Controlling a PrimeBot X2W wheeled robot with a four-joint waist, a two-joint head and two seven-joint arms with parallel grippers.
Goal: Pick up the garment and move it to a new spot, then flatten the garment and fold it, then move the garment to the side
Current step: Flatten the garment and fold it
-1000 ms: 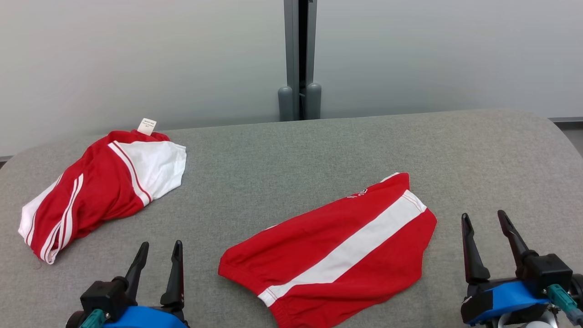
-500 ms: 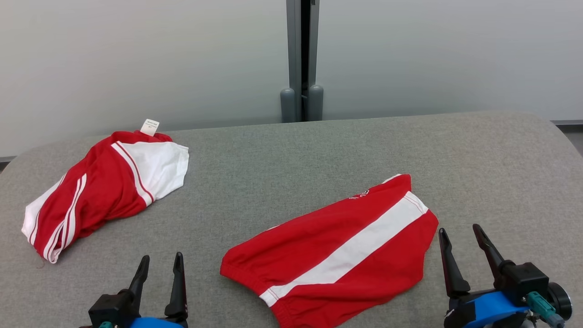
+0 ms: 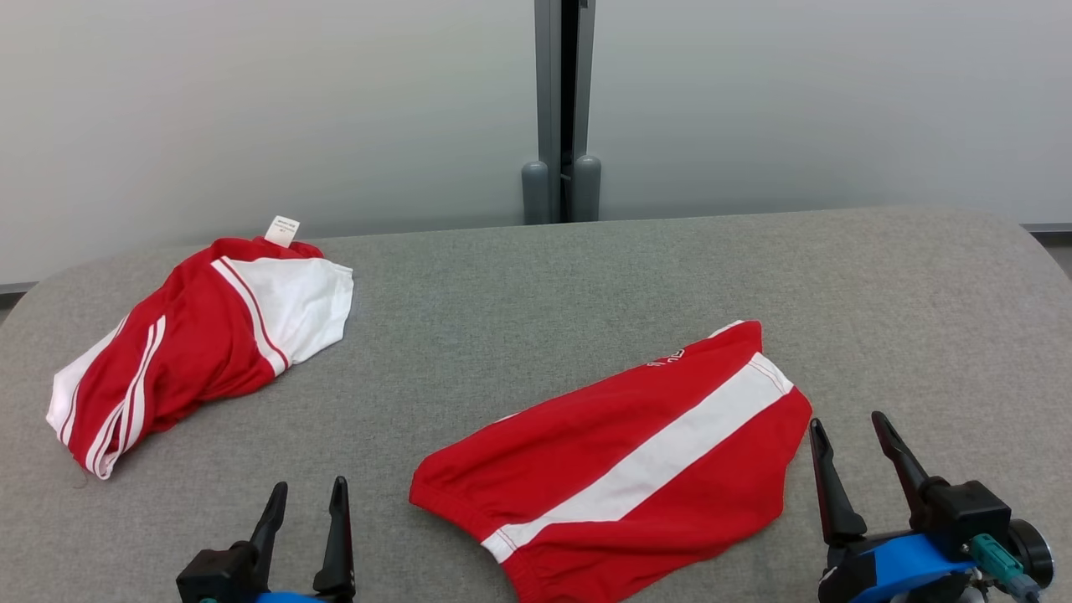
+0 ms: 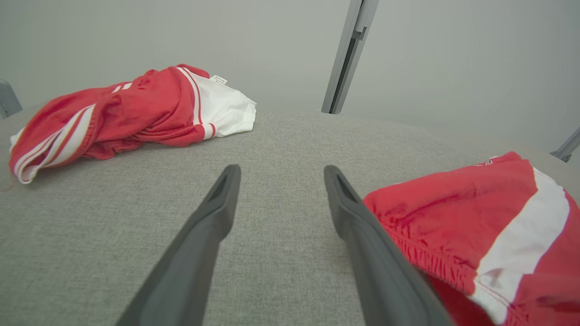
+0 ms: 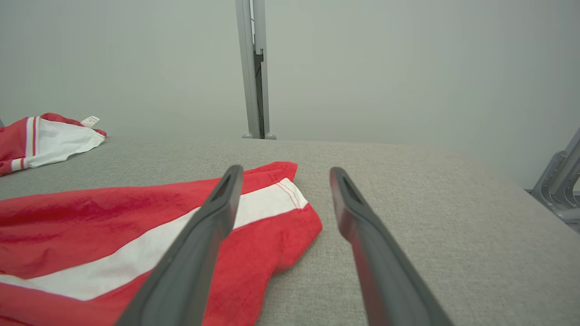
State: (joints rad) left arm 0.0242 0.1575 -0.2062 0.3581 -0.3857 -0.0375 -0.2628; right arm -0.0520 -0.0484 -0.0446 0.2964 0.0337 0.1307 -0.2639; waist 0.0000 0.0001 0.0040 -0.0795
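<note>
While left and right jaws gape empty, a crumpled garment (image 3: 193,335) lies apart from the flat garment (image 3: 611,469).

Two red-and-white garments (image 3: 611,469) (image 3: 201,335), one grey table (image 3: 536,276), one upright grey post (image 3: 563,109), and four dark fingers (image 3: 270,519) (image 3: 337,536) (image 3: 827,486) (image 3: 900,456).

Soft even light, sharp, faint shadows

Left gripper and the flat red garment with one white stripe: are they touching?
Apart. The head view shows bare grey table between the open left gripper and the left end of the flat red garment.
</note>
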